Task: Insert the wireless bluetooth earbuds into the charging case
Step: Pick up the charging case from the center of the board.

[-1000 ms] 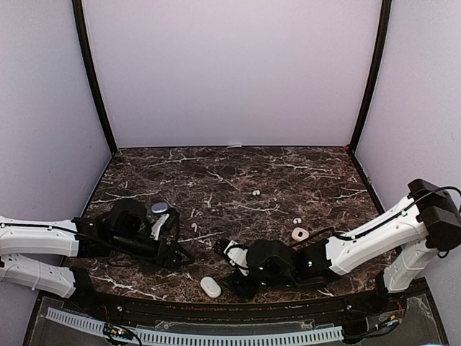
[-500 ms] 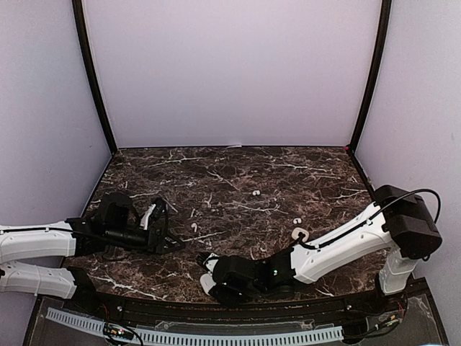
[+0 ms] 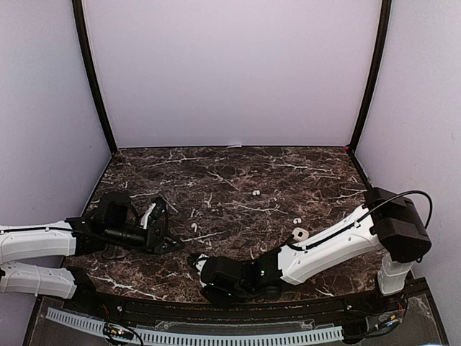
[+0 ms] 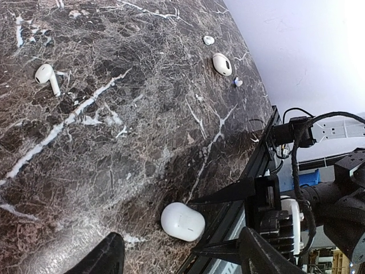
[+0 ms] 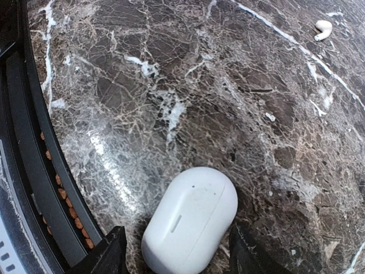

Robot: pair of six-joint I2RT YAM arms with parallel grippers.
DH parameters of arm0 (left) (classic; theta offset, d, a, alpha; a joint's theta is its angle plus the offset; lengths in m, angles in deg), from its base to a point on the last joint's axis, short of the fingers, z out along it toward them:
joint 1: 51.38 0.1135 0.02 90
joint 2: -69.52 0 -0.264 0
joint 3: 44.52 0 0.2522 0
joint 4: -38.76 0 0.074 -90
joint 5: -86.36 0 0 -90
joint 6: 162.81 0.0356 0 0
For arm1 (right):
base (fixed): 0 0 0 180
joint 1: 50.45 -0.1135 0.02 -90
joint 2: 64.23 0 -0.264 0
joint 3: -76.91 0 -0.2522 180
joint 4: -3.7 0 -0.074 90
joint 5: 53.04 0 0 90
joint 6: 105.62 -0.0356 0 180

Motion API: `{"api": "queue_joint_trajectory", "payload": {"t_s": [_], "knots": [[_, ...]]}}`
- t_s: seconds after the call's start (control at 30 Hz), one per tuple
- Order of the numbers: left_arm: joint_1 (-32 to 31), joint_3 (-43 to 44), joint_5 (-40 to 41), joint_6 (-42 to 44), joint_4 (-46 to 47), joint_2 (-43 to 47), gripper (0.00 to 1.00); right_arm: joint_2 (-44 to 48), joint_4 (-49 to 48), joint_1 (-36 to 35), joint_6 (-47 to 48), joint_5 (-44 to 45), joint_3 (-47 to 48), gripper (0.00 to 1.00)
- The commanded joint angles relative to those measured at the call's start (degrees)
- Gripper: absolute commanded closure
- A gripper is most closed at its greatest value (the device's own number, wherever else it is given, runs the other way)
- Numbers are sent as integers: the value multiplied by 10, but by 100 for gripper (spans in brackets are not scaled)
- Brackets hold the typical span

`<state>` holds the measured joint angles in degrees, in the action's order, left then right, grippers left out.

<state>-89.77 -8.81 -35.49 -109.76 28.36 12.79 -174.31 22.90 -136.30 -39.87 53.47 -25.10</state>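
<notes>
Right wrist view: the right claw (image 5: 178,254) is spread open, its fingertips on either side of the closed white charging case (image 5: 190,220) at lower centre on the tabletop (image 5: 171,85). One earbud (image 5: 323,28) lies at upper right. The left claw (image 4: 182,260) is also open, holding nothing.

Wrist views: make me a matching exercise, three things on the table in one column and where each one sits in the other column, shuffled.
Things:
1. closed white charging case
2. stemmed white earbud
3. second white case

Places:
A. next to the right arm
B. between the fingers of the right tool
C. lying alone, away from both cases

Pairs: 1-B, 2-C, 3-A
</notes>
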Motion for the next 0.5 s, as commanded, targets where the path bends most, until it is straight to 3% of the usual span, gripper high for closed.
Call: {"api": "queue_joint_trajectory", "payload": {"t_s": [0.0, 0.2, 0.47], "knots": [[6, -9, -5, 9, 12, 4, 28, -21, 18, -5, 2, 2, 30, 40], [22, -25, -2, -1, 13, 29, 29, -29, 23, -5, 2, 2, 35, 47], [40, -44, -22, -16, 38, 51, 29, -8, -4, 2, 7, 5, 5, 65]]}}
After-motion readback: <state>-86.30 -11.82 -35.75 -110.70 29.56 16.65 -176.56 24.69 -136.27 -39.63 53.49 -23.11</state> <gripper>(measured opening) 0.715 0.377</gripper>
